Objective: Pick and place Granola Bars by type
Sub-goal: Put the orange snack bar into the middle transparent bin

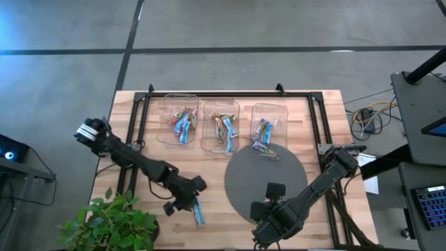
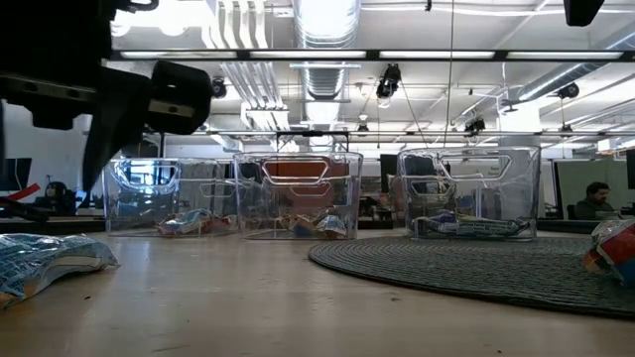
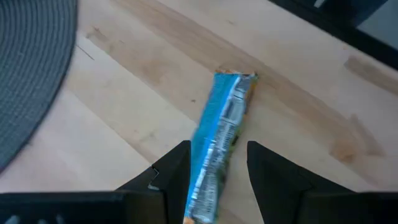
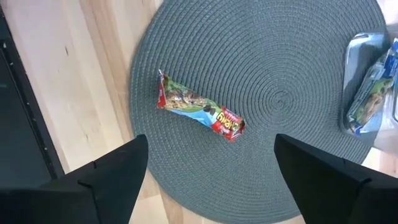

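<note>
Left end effector [image 3: 217,180] is down low at the near-left part of the table [image 1: 216,223], fingers set either side of a light blue bar [image 3: 219,140] that lies flat on the wood — narrow gap, and I can't tell if the pads actually touch the wrapper. The bar's long axis runs between the fingers and straight out past the tips; in the high view it runs near-to-far with a slight tilt.

Right end effector [image 4: 211,168] hangs over the near edge of the round grey mat [image 4: 280,56], fingers spread wide, gripping nothing. Just ahead of it one tan bar with red ends [image 4: 200,111] lies on the mat, long axis crosswise to the fingers, a bit slanted.

Further out, three clear bins sit in a row along the far side: left bin [image 1: 178,118], middle bin [image 1: 220,125], right bin [image 1: 269,127], whose near end overlaps the mat. Each has a small heap of bars pointing every which way — I can't count them properly.

So two loose bars, three bins, one mat. A potted plant [image 1: 111,223] sits at the near-left corner.
</note>
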